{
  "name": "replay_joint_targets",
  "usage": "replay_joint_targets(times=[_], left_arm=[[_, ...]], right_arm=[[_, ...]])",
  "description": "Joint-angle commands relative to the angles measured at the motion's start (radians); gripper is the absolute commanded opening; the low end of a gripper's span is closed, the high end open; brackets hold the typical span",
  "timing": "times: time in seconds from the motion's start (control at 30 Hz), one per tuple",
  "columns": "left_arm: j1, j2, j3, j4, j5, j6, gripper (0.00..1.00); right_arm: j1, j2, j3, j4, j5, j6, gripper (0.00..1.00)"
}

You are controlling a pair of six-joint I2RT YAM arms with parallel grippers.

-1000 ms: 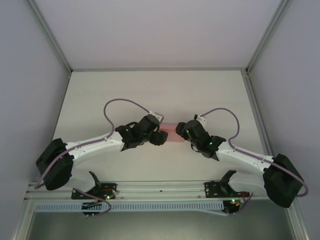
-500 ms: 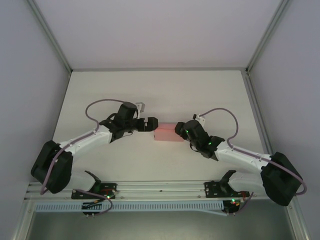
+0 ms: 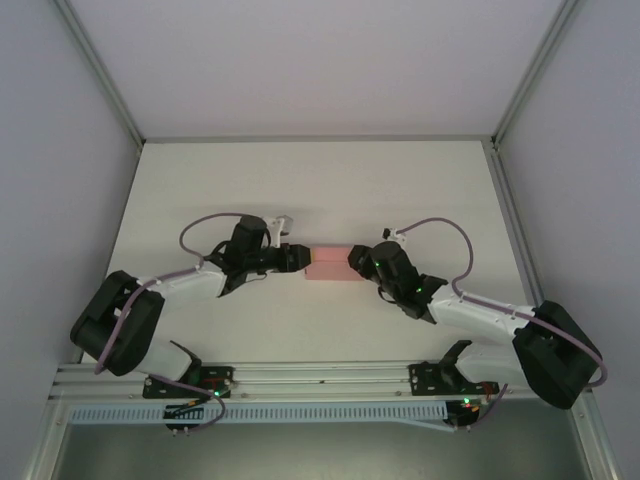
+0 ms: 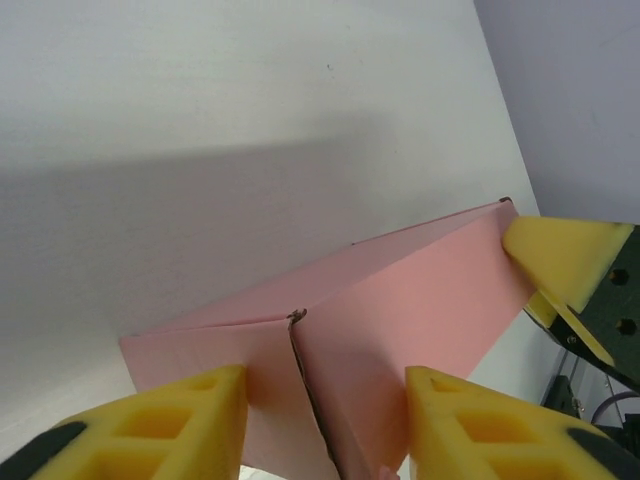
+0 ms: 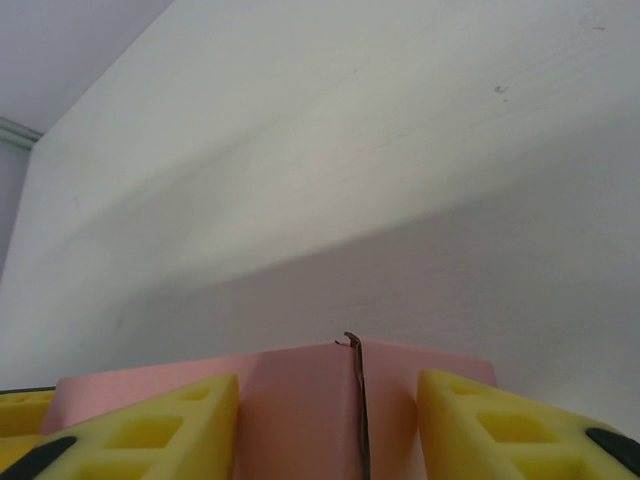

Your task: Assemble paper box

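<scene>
**Pink paper box lies between two parted grippers**

Seen from overhead, the paper box rests on the white table, roughly at its centre. It lies crosswise, with one short end toward each arm. The left gripper meets the box's left end and the right gripper meets its right end. Whether either one truly touches the card cannot be told from above.

In the left wrist view, the left gripper has its yellow fingers spread apart. The pink end face of the box spans the gap and reaches past one finger, so nothing is clamped. A dark seam runs down that face where two panels meet. At the box's far corner, a yellow finger of the other arm sits right against the card.

The right wrist view shows much the same. The right gripper has its jaws parted, and the box is wider than the gap between its fingers. A thin seam divides the pink face.
</scene>
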Motion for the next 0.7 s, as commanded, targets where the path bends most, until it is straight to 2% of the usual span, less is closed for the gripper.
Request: replay_joint_targets(times=[0.0,0.07,0.17,0.27,0.4,0.53,0.67], left_arm=[[0.025,0.052,-0.049,-0.036,-0.005,-0.010,0.26],[0.029,0.066,-0.053,-0.029,-0.001,-0.016,0.08],[0.031,0.069,-0.061,-0.020,0.006,-0.021,0.00],[0.040,0.074,-0.071,-0.014,0.007,-0.015,0.00],[0.043,0.081,-0.065,-0.020,0.009,-0.011,0.00],[0.043,0.089,-0.049,-0.040,0.013,0.005,0.00],[0.044,0.082,-0.033,-0.052,0.013,0.013,0.00]], right_arm=[[-0.051,0.060,-0.091,-0.051,-0.105,-0.083,0.44],[-0.063,0.077,-0.109,0.005,-0.122,-0.110,0.34],[-0.073,0.086,-0.131,0.066,-0.137,-0.156,0.24],[-0.089,0.084,-0.163,0.141,-0.168,-0.216,0.13],[-0.137,0.077,-0.207,0.245,-0.272,-0.279,0.00],[-0.157,0.077,-0.211,0.277,-0.320,-0.353,0.00],[-0.168,0.061,-0.180,0.233,-0.334,-0.357,0.00]])
